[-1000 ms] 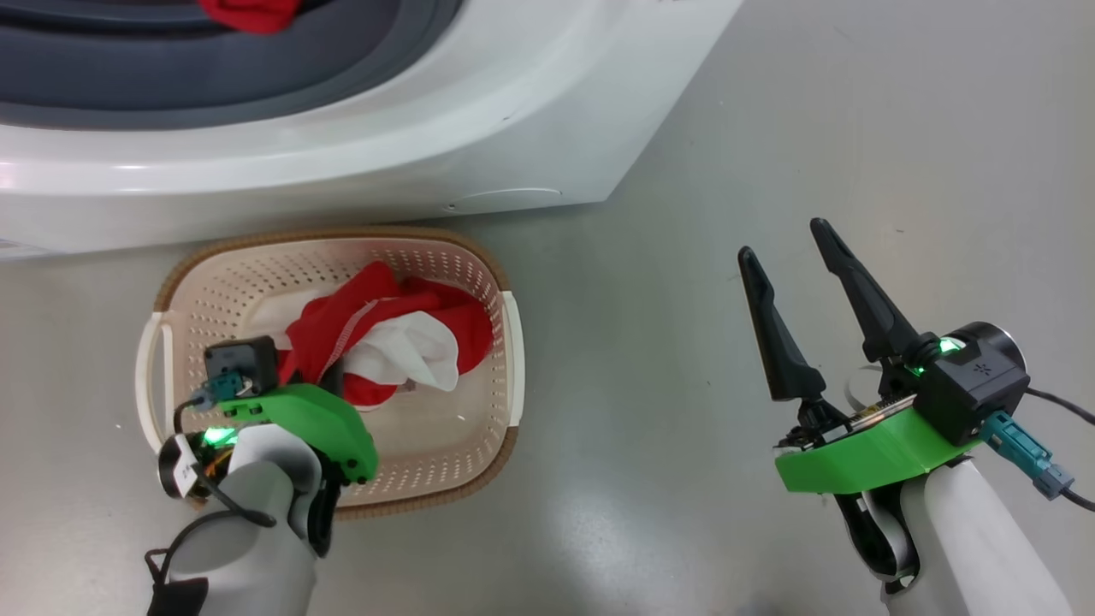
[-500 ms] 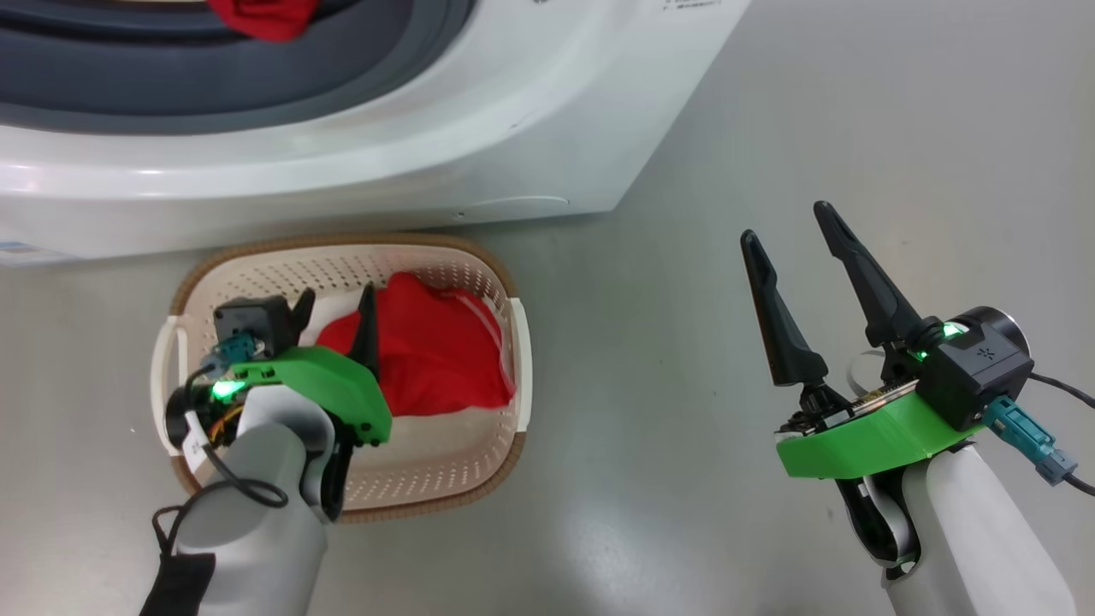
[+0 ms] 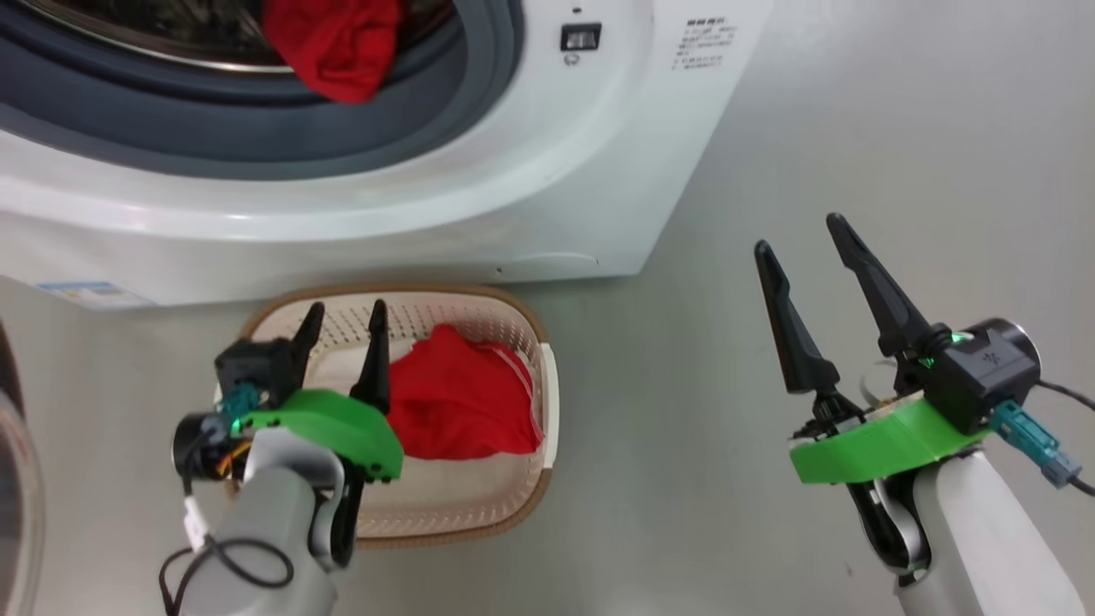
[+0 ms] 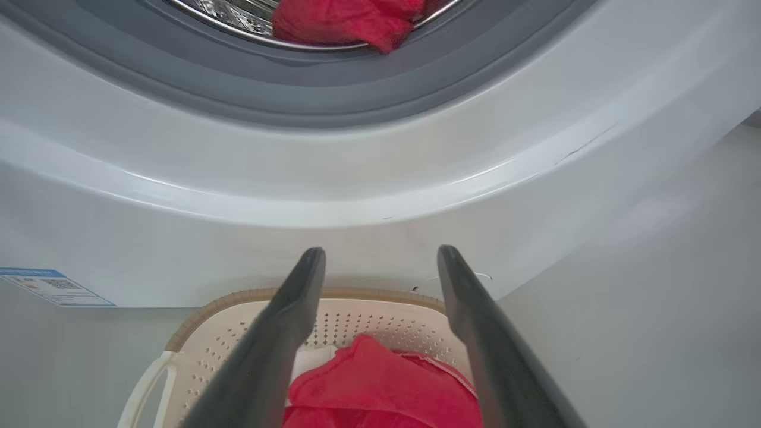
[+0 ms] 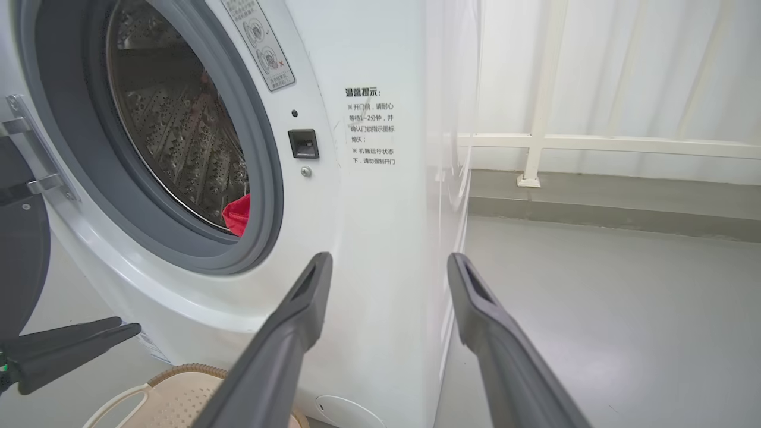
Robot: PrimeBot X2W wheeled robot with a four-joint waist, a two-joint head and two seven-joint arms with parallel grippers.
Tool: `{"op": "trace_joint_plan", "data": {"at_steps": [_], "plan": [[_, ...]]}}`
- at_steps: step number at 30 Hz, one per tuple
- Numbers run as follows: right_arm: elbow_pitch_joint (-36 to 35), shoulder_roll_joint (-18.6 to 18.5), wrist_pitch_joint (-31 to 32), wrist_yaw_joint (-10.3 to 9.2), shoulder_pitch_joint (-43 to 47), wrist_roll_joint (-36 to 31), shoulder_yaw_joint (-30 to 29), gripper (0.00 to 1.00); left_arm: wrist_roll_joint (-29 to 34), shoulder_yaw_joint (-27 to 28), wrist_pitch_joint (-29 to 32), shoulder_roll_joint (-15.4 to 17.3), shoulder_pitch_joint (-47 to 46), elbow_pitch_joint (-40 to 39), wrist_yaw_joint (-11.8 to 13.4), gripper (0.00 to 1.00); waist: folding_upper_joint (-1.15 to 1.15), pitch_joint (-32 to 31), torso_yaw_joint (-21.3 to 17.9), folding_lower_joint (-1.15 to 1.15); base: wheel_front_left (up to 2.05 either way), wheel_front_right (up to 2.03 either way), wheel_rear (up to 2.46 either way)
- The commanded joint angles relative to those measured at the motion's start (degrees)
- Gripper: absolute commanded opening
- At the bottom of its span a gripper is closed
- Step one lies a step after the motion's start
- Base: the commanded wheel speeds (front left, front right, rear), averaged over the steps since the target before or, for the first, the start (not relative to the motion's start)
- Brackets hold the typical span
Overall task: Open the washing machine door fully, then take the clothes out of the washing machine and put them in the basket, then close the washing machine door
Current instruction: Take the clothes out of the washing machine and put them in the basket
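Clothes (image 3: 462, 402) — a red heap — lie in the basket (image 3: 402, 289), just beside and below your left gripper (image 3: 345, 310); its two dark fingers stand spread wide with nothing pinched between them, tips over the basket's far half, pointing toward the washing machine (image 3: 513, 197); in the left wrist view the heap shows low between the fingers. Your right gripper (image 3: 797, 235) hangs over bare grey floor (image 3: 684, 385), well apart from the basket; jaws parted wide, holding nothing; it points at the machine's front right corner. Basket sits on the floor, far rim close against the foot of the machine; above it the grey-blue rubber ring (image 3: 257, 145) rims the mouth; a second red garment (image 3: 334, 47) lies at the drum's lower lip, draping toward the ring. Note the washing machine door (image 5: 18, 267) swung open — a dark panel at the left edge of the right wrist view; a blue label sticker (image 3: 85, 293) sits low on the machine's front, left of the basket.
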Motion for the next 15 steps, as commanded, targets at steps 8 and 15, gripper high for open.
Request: {"op": "trace_joint_plan", "data": {"at_steps": [8,15], "plan": [[-0.7,0.4,-0.3,0.25,4.1,-1.8,-2.0,1.00,1.9,4.4,-0.7,1.6,8.4,-9.7,-1.2,1.00,0.00,-8.2,1.5,0.00,0.00,0.00,0.00],[-0.8,0.7,-0.3,0.25,7.0,-2.7,-4.1,1.00,3.9,6.5,-0.7,1.6,14.0,-17.9,-1.8,1.00,0.00,-12.7,1.2,0.00,0.00,0.00,0.00]]}}
